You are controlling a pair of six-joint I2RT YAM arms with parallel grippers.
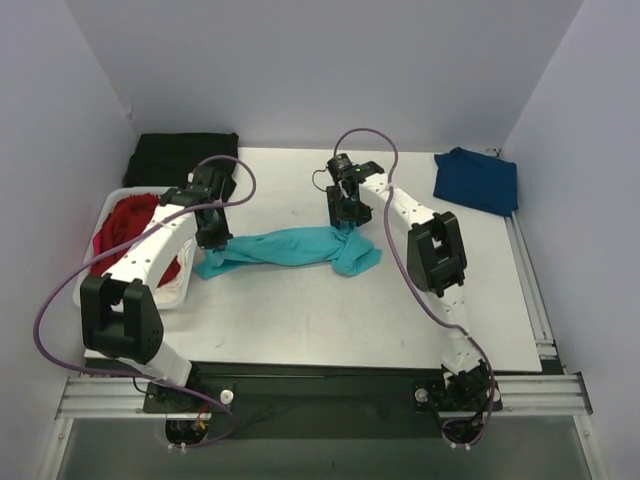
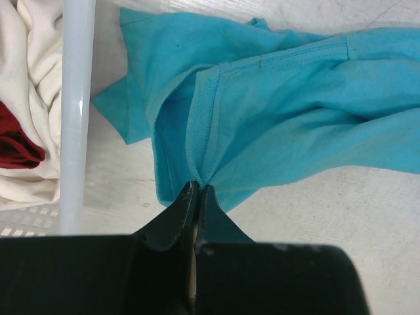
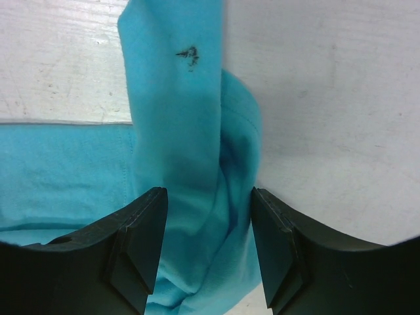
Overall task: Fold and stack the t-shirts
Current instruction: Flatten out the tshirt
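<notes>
Spreading step on the teal t-shirt [image 1: 290, 247], no fold yet: it lies bunched like a rope across mid worktop [image 1: 330, 320], btw the two arms. Left gripper [image 2: 197, 189] is pinched tight on a seamed edge at the basket [image 1: 175, 292] end. Right gripper [image 3: 209, 246] is wide, jaws straddling a band of cloth at the other end, nothing clamped. Next, prob: right closes, then both pull apart & lay it flat. Navy t-shirt [image 1: 478, 180] is in the far right corner, red t-shirt [image 1: 125, 222] in the basket.

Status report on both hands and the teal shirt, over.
Left hand shut on teal shirt. Right hand open, straddling shirt's other end. White basket close beside left hand.
</notes>
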